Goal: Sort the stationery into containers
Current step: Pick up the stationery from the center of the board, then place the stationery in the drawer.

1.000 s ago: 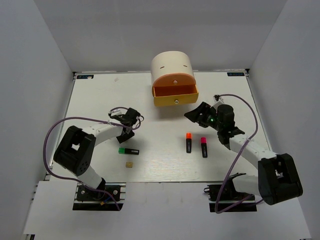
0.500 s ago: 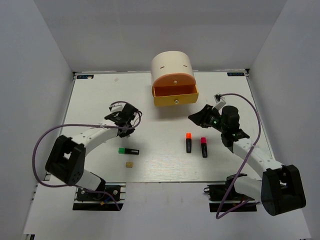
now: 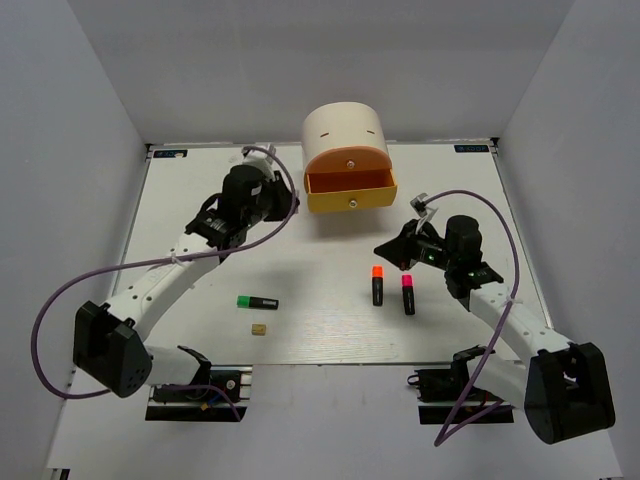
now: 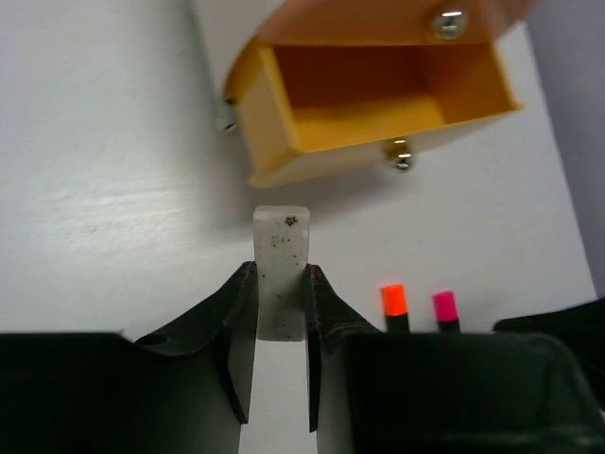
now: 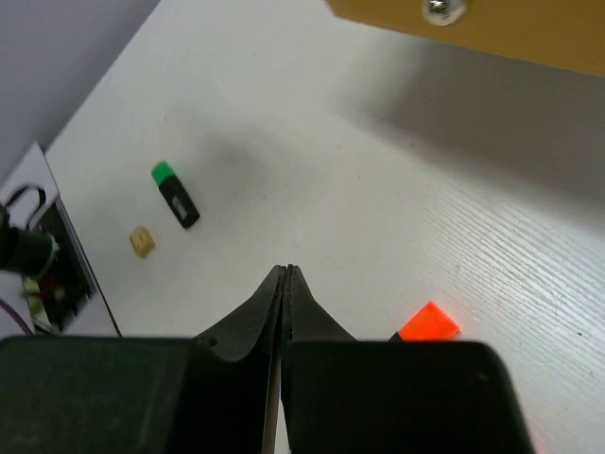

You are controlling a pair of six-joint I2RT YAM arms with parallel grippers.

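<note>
My left gripper (image 4: 280, 270) is shut on a white eraser (image 4: 281, 248), which sticks out past the fingertips. It hangs above the table just short of the open yellow-orange drawer (image 4: 369, 95) of the cream desk unit (image 3: 343, 128). The drawer looks empty. My right gripper (image 5: 287, 274) is shut with nothing in it, well above the table right of centre (image 3: 385, 247). Below it lie the orange-capped highlighter (image 3: 377, 285) and the pink-capped one (image 3: 407, 294). A green-capped highlighter (image 3: 257, 302) and a tiny tan block (image 3: 258, 328) lie at the front left.
The peach-orange drawer front (image 3: 347, 160) above the open drawer is closed. The open drawer (image 3: 350, 190) juts toward the arms. White walls enclose the table on three sides. Purple cables loop from both arms.
The left arm has lifted off the table and swung up and right toward the open drawer with the eraser. The right gripper has closed and drawn back from the drawer toward the orange highlighter.
</note>
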